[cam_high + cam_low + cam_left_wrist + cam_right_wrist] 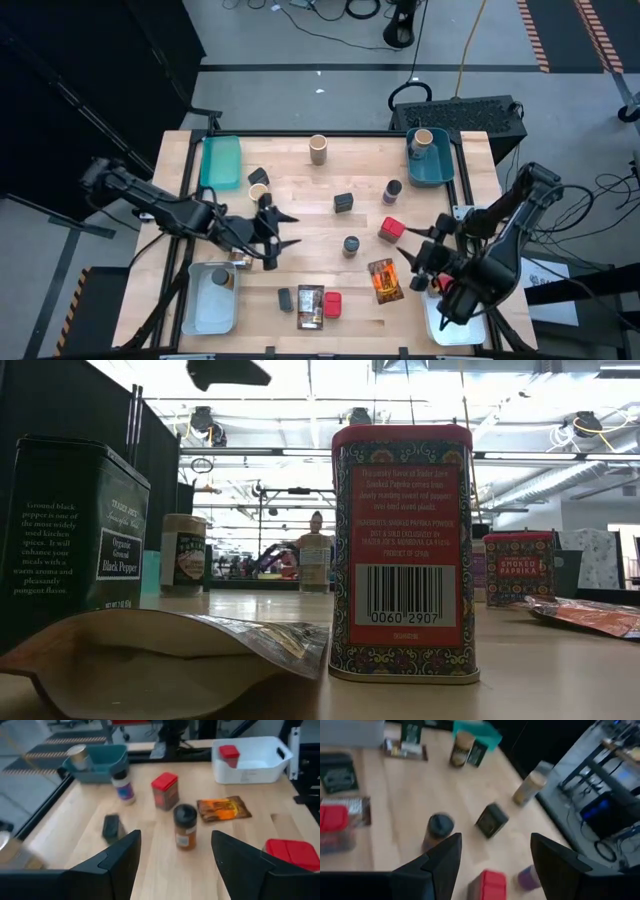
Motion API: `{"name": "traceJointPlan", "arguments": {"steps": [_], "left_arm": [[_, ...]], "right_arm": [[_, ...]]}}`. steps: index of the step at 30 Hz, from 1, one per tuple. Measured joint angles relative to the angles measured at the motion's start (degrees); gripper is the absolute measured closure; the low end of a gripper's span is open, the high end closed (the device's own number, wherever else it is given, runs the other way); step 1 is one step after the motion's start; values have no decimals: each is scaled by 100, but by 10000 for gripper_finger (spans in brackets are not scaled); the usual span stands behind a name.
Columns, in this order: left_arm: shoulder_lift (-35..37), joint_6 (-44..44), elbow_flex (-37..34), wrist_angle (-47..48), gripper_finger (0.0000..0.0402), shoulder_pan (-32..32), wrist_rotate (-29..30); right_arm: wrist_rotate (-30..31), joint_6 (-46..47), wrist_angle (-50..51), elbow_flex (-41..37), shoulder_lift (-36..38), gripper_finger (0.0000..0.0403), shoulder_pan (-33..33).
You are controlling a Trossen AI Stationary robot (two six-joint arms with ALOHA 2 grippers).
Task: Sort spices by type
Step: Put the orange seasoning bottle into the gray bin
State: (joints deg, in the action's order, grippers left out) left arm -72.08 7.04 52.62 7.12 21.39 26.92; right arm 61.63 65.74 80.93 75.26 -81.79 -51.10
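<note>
Wooden table (300,190) with scattered spices (344,203), bins (220,162), perhaps packets (385,280).

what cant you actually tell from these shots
- Small jar inside the blue bin, high view: too small to read its label.
- Container in the clear bin at the left: too small to read its label.
- Black pepper tin, low view: cut off by the picture's left edge.
- Tins on the table, right wrist view: motion blur hides all print.
- White bin, high view: the right arm covers most of it.
</note>
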Motion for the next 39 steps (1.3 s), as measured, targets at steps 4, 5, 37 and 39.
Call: {"name": "traceJointPlan", "arguments": {"steps": [4, 5, 37, 39], "left_arm": [[-294, -338, 0, -482, 158, 0, -13], [-345, -420, 0, -580, 158, 0, -13], [-2658, -290, 7, -3742, 155, -851, -1552], [-2765, -290, 4, -3792, 152, -893, -1536]], "right_arm": [[594, -594, -98, 0, 188, 183, 210], [658, -722, -123, 0, 237, 183, 276], [778, 174, -282, -2, 699, 183, 1479], [778, 176, -282, -2, 699, 183, 1479]]}}
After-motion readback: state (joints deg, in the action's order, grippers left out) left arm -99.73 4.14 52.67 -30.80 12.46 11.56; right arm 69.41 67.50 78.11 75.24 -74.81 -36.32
